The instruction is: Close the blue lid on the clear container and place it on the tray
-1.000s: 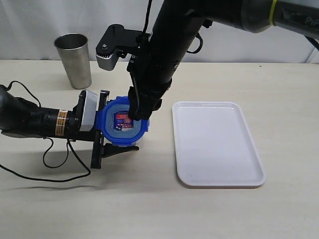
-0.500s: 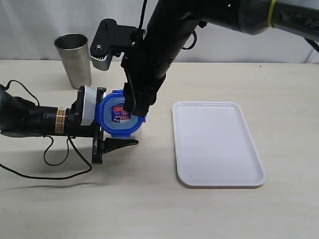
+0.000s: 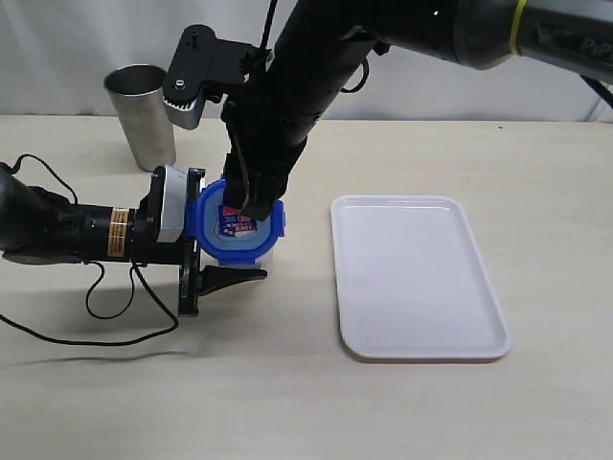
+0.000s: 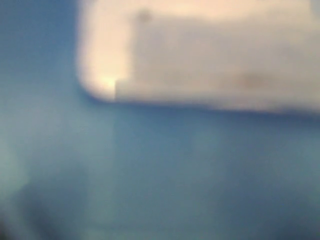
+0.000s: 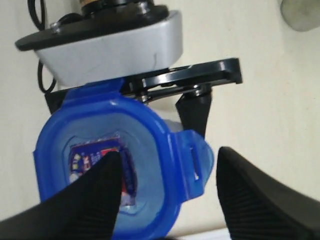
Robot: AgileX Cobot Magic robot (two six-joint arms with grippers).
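Ext cam high over table [image 3: 287, 402]; R wrist close above same blue lid [image 5: 150, 147]; L wrist blurred-close.

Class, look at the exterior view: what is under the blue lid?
The clear container: only a pale sliver shows below the blue lid's rim. Its base and any contents are covered by the lid.

A rounded-square blue lid [image 3: 220, 246] with a red-and-white sticker sits on top of the clear container [image 3: 269, 255], its side flaps sticking outward. The container stands upright, left of centre on the bench. The flat white tray [image 3: 414, 280] lies near its right, not touching.
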